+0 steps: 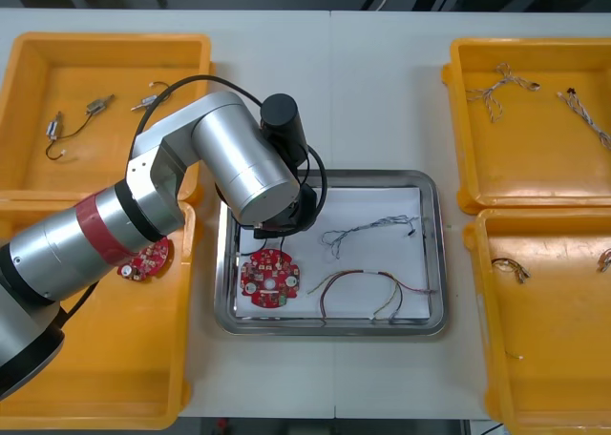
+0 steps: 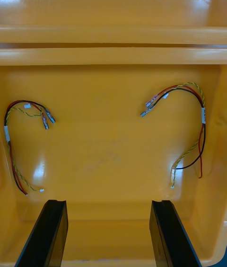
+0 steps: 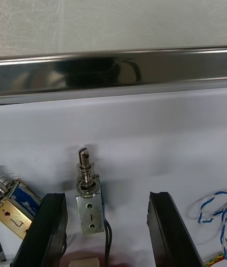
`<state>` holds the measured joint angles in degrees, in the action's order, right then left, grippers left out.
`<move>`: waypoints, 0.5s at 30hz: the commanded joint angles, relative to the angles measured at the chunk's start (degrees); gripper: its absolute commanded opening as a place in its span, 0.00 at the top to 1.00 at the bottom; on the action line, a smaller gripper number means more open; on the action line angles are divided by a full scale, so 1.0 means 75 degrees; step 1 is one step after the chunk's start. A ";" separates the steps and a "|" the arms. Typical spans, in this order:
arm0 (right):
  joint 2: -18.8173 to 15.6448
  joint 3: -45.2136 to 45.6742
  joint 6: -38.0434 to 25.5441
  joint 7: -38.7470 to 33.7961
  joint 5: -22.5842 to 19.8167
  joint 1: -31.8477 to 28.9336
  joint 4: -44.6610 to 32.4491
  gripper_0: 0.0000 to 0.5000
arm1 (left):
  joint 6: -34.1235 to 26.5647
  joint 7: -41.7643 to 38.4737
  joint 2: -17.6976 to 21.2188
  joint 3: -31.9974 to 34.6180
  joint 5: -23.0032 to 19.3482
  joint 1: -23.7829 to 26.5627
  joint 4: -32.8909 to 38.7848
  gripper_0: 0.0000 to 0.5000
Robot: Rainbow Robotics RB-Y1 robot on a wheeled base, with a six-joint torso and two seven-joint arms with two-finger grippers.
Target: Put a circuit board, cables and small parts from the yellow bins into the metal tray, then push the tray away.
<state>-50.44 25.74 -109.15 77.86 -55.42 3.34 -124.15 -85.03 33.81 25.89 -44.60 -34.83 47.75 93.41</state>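
My left gripper (image 3: 106,195) is open, low over the white inside of the metal tray (image 1: 434,254). A small metal part (image 3: 90,203) with a black lead lies on the white surface between its fingers, closer to one finger (image 3: 47,229). In the front view the left arm covers the tray's far left corner. The tray also holds a round red circuit board (image 1: 268,277), a twisted blue and white cable (image 1: 368,230) and a red and yellow cable (image 1: 363,287). My right gripper (image 2: 109,203) hangs open above a yellow bin (image 2: 113,35) holding two red and yellow cables (image 2: 189,125).
The far left bin (image 1: 29,92) holds small metal parts (image 1: 95,104). A second red board (image 1: 145,259) lies in the near left bin. The far right bin (image 1: 535,187) holds twisted cables (image 1: 496,92); the near right bin holds cables (image 1: 511,268). Bare table lies beyond the tray's shiny rim (image 3: 113,70).
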 commanded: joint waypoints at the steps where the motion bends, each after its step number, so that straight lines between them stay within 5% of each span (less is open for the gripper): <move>1: -0.0364 0.0435 0.0069 -0.0304 -0.0157 -0.0176 -0.0322 0.00 | 0.0040 -0.0184 -0.0077 -0.0065 0.0074 0.0336 0.0459 0.00; 9: -0.0364 0.0564 0.0163 -0.0374 -0.0298 -0.0199 -0.0380 0.00 | -0.0475 -0.0055 0.0169 0.0474 -0.0008 0.0348 0.0940 0.00; 15: -0.0364 0.0564 0.0339 -0.0433 -0.0322 -0.0270 -0.0380 0.00 | -0.1085 0.0449 0.0497 0.1423 -0.0665 0.0348 0.1315 0.00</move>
<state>-50.45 27.90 -107.27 77.78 -57.18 2.56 -125.38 -91.61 33.81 26.92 -38.82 -37.17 47.77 100.27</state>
